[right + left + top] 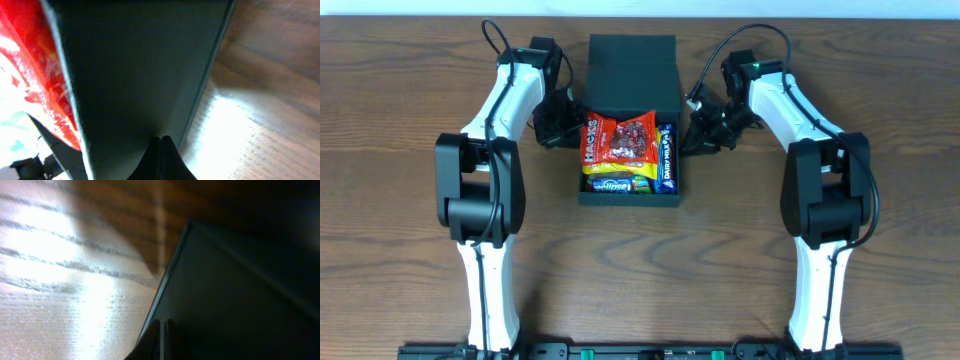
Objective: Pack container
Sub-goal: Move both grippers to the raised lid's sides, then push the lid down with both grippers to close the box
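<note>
The dark green container [630, 100] stands open at the table's middle back, its flap lid [632, 60] folded away behind it. Inside lie a red snack bag [618, 140], a blue bar [666, 156] and a blue packet [612, 185]. My left gripper [572, 122] is shut and empty against the container's left outer wall [235, 305]; its fingers [163, 330] show in the left wrist view. My right gripper [694, 128] is shut and empty against the right outer wall [140, 70]; its fingers [162, 145] nearly touch it. The red bag [45, 75] shows past the rim.
The wooden table [410, 260] lies bare around the container. Both arm bases stand at the front edge, left [480, 300] and right [815, 300]. Cables loop above each wrist.
</note>
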### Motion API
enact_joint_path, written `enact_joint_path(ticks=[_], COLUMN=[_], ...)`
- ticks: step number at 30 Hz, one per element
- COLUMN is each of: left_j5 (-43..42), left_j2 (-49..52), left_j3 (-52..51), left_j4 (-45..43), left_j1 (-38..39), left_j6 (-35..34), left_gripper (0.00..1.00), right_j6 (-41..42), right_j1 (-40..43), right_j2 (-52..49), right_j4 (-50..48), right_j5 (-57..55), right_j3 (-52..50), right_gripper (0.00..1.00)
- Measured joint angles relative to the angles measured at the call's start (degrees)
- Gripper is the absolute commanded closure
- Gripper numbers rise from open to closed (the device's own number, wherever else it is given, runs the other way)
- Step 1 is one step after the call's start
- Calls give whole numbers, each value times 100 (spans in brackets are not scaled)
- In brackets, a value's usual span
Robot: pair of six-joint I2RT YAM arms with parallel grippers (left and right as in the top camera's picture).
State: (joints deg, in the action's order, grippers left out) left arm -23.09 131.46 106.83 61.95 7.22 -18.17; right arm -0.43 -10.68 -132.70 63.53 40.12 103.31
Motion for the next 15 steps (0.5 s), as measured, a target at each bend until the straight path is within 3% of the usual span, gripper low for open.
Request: enact_joint_path(ticks=[5, 10, 15], left_j5=[39, -533, -831], left_j2=[-332, -382, -157], left_j3=[0, 13, 13], left_j4=[-1019, -1869, -2387], left_j1=[-387, -881, -754], left_j6=[2, -181, -616], left_gripper=[94, 94, 94], right_j6=[293, 839, 1211], right_j1=[205, 505, 531], right_j2=[33, 46, 46], right_j4=[-933, -1987, -2411], right_j5=[-105, -140, -136], right_j3=[4, 13, 13], right_gripper=[98, 98, 99])
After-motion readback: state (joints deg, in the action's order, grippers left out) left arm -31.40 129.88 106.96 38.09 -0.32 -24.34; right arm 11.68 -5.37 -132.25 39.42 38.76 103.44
